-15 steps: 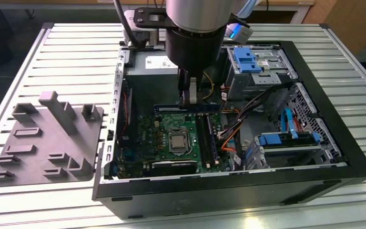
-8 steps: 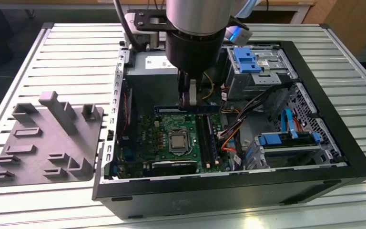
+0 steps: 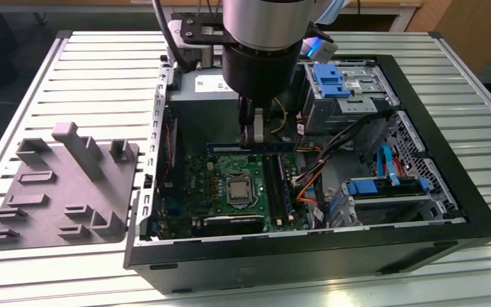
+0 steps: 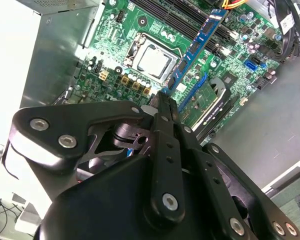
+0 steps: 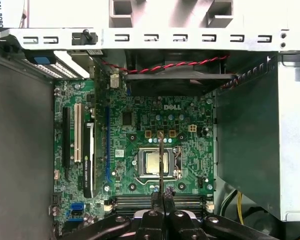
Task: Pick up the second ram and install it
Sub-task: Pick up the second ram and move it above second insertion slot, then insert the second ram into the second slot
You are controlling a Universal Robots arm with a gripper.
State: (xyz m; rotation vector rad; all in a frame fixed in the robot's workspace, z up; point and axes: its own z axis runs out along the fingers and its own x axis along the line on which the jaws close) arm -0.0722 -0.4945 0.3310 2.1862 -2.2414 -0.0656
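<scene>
One hand (image 3: 254,137) was clamped narrow on one second ram (image 3: 224,146), gripping it mid-length and holding it level above the motherboard (image 3: 220,173). One processor (image 3: 238,189) sat mid-motherboard. One open case (image 3: 314,262) enclosed the motherboard. One grey tray (image 3: 58,192) lay outside it on the surface (image 3: 100,64).

Arm (image 3: 258,25) silver then black, cylindrical; gripper (image 4: 165,100) black linkage, silver screws (image 4: 170,201)

Matt grey plastic tray (image 3: 54,192), ribbed bare-metal table (image 3: 100,70), matt black metal end effector (image 4: 165,100)
</scene>
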